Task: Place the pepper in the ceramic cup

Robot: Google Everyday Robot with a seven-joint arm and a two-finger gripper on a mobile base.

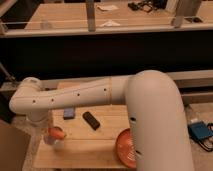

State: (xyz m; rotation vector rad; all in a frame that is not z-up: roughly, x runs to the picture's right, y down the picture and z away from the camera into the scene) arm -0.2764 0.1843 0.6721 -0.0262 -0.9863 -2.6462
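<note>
The pepper (56,133), small and orange-red, sits at the top of the small pale ceramic cup (51,141) near the left front of the wooden table (85,147). I cannot tell whether it rests inside the cup or is held just above it. My gripper (41,120) is at the left end of the white arm (75,97), directly above and behind the cup, mostly hidden by the wrist.
A black oblong object (91,120) and a small blue-grey block (69,113) lie mid-table. The large orange dish (124,149) sits at the front right, half hidden by my arm. A brown box (12,147) stands left of the table.
</note>
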